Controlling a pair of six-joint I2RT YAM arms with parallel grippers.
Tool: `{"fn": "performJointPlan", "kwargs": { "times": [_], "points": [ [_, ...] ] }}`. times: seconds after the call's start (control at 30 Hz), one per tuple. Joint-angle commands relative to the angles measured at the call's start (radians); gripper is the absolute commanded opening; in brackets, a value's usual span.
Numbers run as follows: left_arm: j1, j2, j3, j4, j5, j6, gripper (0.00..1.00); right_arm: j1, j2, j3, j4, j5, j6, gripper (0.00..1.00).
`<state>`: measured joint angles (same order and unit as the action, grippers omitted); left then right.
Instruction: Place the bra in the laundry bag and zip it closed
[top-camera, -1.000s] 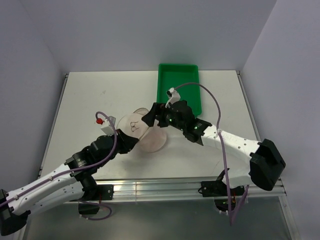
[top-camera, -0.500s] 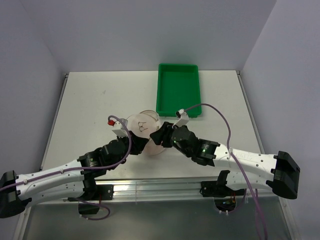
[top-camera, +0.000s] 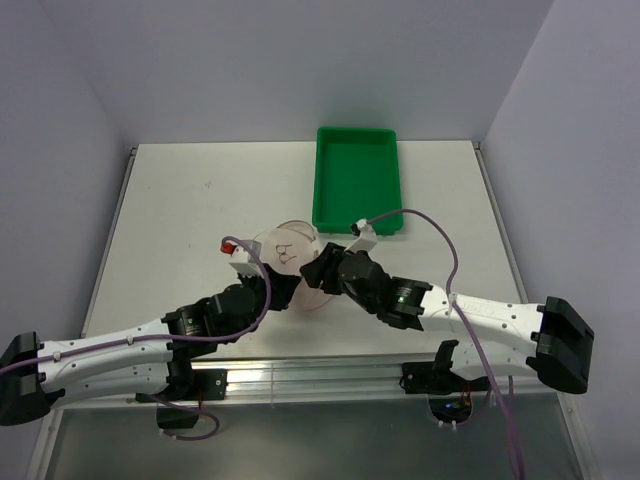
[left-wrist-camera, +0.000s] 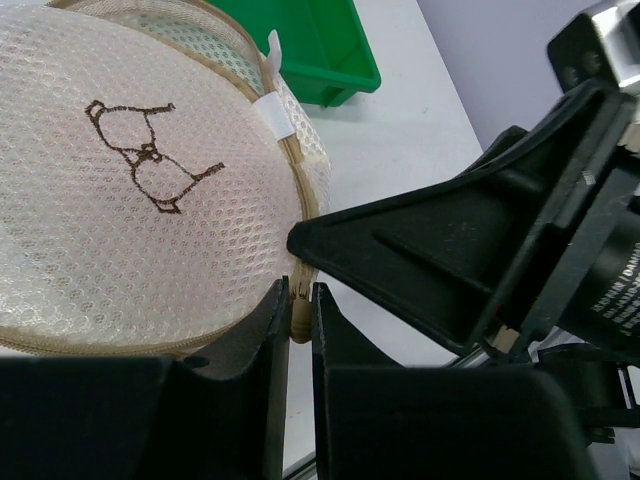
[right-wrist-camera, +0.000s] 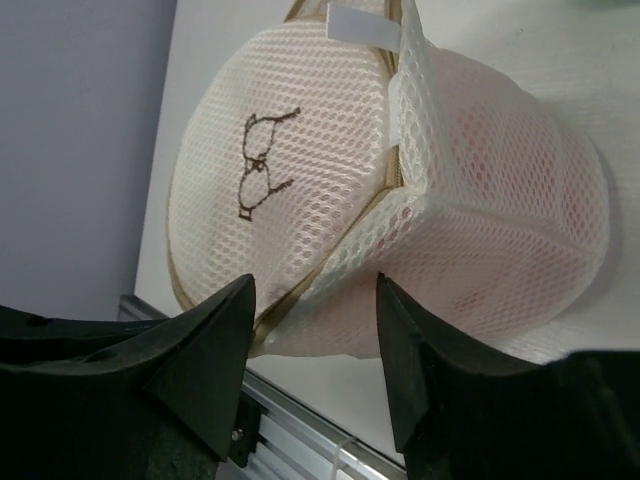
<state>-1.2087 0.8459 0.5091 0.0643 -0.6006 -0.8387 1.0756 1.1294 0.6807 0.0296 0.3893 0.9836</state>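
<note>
The laundry bag (top-camera: 287, 258) is a cream mesh dome with a printed mark, lying on the table in front of the green tray. The pale pink bra (right-wrist-camera: 505, 235) shows through the mesh inside it. My left gripper (top-camera: 266, 290) is at the bag's near edge and in the left wrist view is shut (left-wrist-camera: 298, 312) on the tan rim (left-wrist-camera: 298, 322). My right gripper (top-camera: 318, 272) is at the bag's right side. In the right wrist view it is open (right-wrist-camera: 315, 315), with the bag's lower edge and zipper line (right-wrist-camera: 350, 235) between its fingers.
The green plastic tray (top-camera: 357, 180) stands just behind the bag, right of centre, and shows in the left wrist view (left-wrist-camera: 325, 55). The table's metal front rail (top-camera: 320, 372) runs close below both grippers. Walls close in on both sides.
The right gripper has come down from the bag's far side to its near right side. The left arm has moved a little to the right, still holding the bag's near edge. Little has moved in the last half second.
</note>
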Motion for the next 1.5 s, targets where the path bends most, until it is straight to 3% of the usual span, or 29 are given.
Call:
{"fn": "performJointPlan", "kwargs": {
  "times": [0.0,0.07,0.1,0.2,0.33,0.6,0.83,0.9,0.93,1.03,1.17,1.3,1.47],
  "points": [
    [-0.008,-0.001,0.032,0.063,-0.013,0.027,0.00,-0.002,0.026,0.043,0.023,0.005,0.004,0.51],
    [-0.008,-0.001,0.031,0.063,-0.007,0.035,0.00,-0.006,0.018,0.043,0.029,0.010,-0.003,0.33],
    [-0.008,-0.002,0.032,0.048,-0.007,0.036,0.00,-0.011,0.014,0.042,0.039,0.010,-0.005,0.18],
    [-0.008,-0.022,0.025,-0.003,-0.019,0.041,0.00,-0.048,0.004,0.033,0.064,-0.015,-0.019,0.00],
    [-0.008,-0.091,0.005,-0.130,-0.047,0.055,0.00,-0.137,-0.022,-0.012,0.133,-0.119,-0.063,0.00],
    [-0.008,-0.252,-0.018,-0.375,-0.099,-0.016,0.00,-0.437,-0.020,0.005,0.150,-0.492,-0.200,0.00],
    [-0.008,-0.295,-0.011,-0.429,-0.082,-0.034,0.00,-0.516,0.131,0.163,0.073,-0.678,-0.310,0.00],
    [-0.008,-0.283,-0.004,-0.382,-0.062,-0.031,0.00,-0.505,0.138,0.166,0.079,-0.681,-0.294,0.18],
    [-0.009,-0.260,0.002,-0.364,-0.048,-0.030,0.00,-0.491,0.118,0.146,0.082,-0.656,-0.284,0.46],
    [-0.014,-0.200,0.031,-0.285,-0.045,-0.016,0.00,-0.462,0.040,0.106,0.061,-0.572,-0.260,0.79],
    [-0.037,-0.095,0.090,-0.186,-0.070,0.021,0.00,-0.326,-0.095,0.027,-0.009,-0.415,-0.218,0.81],
    [-0.066,0.008,0.120,-0.080,-0.094,0.061,0.00,-0.208,-0.190,-0.094,0.033,-0.310,-0.094,0.81],
    [-0.078,0.076,0.109,0.034,-0.084,0.050,0.00,-0.171,-0.189,-0.132,0.089,-0.244,-0.026,0.72]
  ]
}}
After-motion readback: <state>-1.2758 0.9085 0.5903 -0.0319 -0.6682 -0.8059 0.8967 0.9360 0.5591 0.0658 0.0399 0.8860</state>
